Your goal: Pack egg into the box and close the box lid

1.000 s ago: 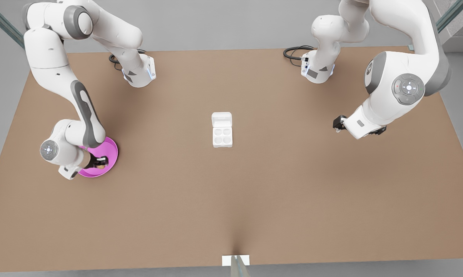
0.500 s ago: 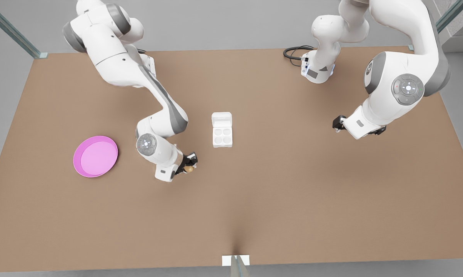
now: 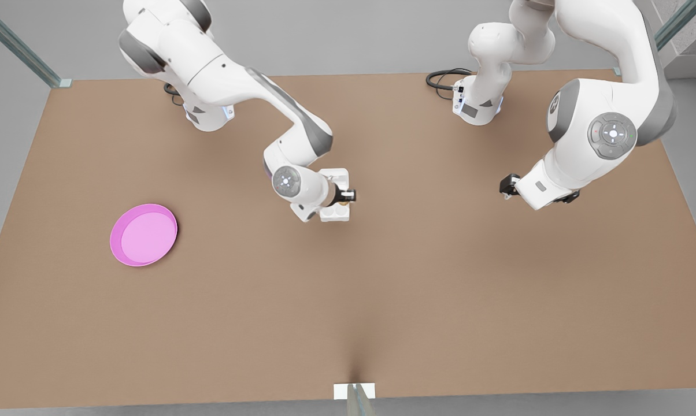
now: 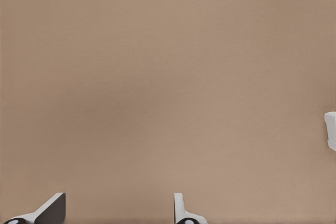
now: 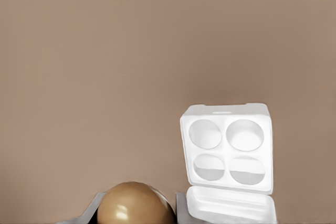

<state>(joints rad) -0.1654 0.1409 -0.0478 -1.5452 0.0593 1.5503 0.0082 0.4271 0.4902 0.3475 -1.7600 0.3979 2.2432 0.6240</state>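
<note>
The tan egg (image 5: 137, 203) sits between the fingers of my right gripper (image 5: 137, 212), which is shut on it. In the front view that gripper (image 3: 344, 196) hangs over the white box (image 3: 334, 215) at the table's middle, on the arm coming from the front view's left. The box (image 5: 227, 150) lies open with its four round cups bare, and the box lid (image 5: 231, 206) lies flat beside the cup tray. My left gripper (image 3: 506, 186) waits open above bare table at the front view's right, its fingers (image 4: 51, 209) spread wide.
A round pink dish (image 3: 144, 234) lies on the brown table (image 3: 348, 300) at the front view's left, with nothing in it. Both arm bases and a black cable (image 3: 443, 78) stand along the far edge. A white corner (image 4: 331, 129) peeks into the left wrist view.
My right gripper lifted the egg out of the pink dish and carried it toward the front view's right until it hangs over the box. The left arm barely moved.
</note>
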